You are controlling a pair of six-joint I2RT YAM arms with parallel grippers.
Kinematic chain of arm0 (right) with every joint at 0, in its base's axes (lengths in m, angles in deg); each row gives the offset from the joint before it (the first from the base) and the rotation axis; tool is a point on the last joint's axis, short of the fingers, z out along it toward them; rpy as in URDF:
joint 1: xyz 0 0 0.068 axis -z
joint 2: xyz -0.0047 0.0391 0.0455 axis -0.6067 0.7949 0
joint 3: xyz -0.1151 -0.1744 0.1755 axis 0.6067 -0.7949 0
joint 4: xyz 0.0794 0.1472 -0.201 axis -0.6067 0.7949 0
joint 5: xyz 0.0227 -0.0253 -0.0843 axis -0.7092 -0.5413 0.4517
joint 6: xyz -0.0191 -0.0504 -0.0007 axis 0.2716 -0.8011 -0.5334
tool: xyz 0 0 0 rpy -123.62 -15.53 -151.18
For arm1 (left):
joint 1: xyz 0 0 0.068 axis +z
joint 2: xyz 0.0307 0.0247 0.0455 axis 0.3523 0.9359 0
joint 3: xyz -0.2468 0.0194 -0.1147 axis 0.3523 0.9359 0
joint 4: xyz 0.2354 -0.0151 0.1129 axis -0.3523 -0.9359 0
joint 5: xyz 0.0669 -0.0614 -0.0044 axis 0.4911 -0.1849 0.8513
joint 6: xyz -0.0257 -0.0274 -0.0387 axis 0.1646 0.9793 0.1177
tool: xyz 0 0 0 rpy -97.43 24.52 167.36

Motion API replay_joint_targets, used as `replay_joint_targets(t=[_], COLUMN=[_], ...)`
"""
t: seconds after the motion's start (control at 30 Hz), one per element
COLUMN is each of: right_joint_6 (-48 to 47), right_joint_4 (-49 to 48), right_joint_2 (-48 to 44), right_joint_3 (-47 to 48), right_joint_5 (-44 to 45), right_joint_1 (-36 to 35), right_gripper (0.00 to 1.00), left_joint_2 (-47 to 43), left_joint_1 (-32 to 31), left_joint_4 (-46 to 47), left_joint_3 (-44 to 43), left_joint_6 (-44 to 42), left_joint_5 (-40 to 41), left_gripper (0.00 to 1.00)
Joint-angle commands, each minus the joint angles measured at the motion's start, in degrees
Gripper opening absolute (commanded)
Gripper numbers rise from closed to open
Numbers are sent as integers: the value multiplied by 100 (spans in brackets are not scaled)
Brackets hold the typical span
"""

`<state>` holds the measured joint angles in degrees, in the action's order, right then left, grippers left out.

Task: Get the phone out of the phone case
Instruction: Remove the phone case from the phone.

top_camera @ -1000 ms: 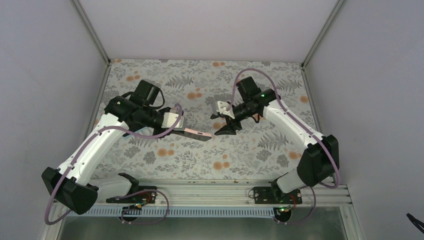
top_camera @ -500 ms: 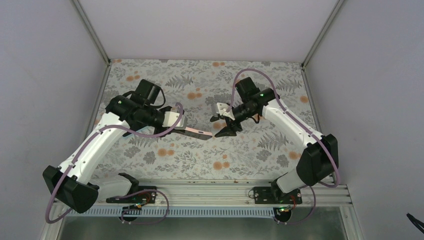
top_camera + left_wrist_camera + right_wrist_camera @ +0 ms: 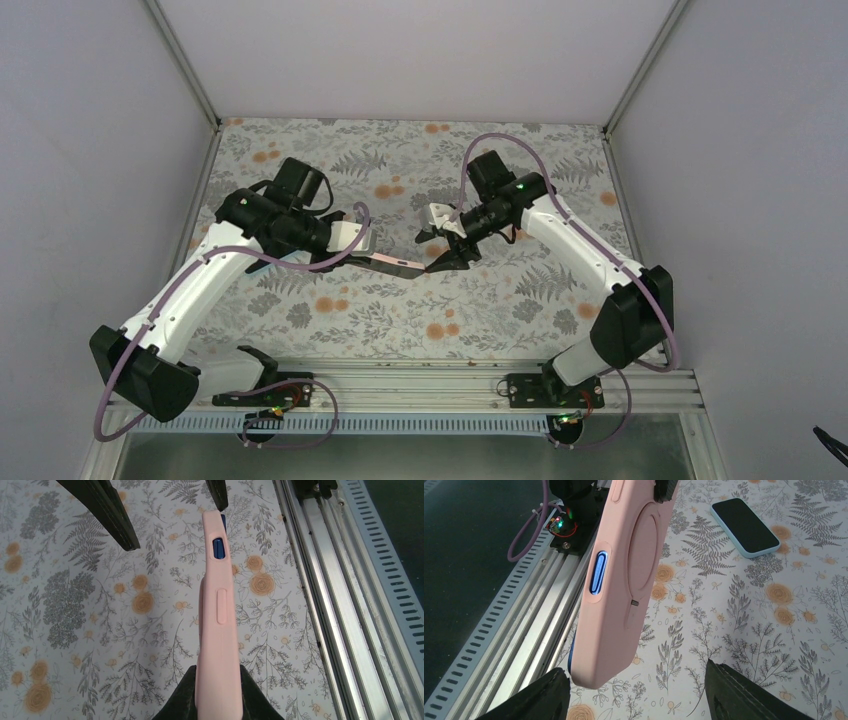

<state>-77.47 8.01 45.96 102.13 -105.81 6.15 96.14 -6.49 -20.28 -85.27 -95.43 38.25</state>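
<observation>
1. From above we see the left gripper [image 3: 362,243] clenched on the pink case [image 3: 395,265] over the table's [image 3: 480,310] middle, and the right gripper [image 3: 441,256] released around its free end.
2. Left wrist: the phone [image 3: 218,548] shows blue through the case's side slot.
3. Right wrist: a second phone [image 3: 745,527] lies on the table.

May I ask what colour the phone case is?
The phone case is pale pink, clearest in the right wrist view.

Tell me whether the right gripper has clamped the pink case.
No: the right gripper has its fingers wide apart, with the end of the pink case hanging between them.
</observation>
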Motion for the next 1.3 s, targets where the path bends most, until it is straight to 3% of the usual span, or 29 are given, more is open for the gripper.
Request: replay_joint_targets(t=[0.0,0.27,0.7,1.07,1.27], right_joint_6=[31,-10,717,1212,1428], right_joint_4=[-83,-80,-1074,-1809,-2104], right_joint_2=[129,170,113,427,484], right_joint_3=[165,133,92,605,746], right_joint_5=[-136,-149,465,1112,1172], right_joint_1=[-74,-80,-62,-15,-453], right_gripper=[68,67,60,60,64], left_joint_2=[-44,-63,-181,-197,-117], left_joint_1=[30,31,31,22,30], left_joint_4=[212,185,-134,-288,-60], left_joint_3=[-214,-228,-279,-303,-474], left_joint_6=[1,18,-293,-403,-246], left_joint_5=[-256,-245,-597,-851,-1001], left_gripper=[2,2,2,2,2])
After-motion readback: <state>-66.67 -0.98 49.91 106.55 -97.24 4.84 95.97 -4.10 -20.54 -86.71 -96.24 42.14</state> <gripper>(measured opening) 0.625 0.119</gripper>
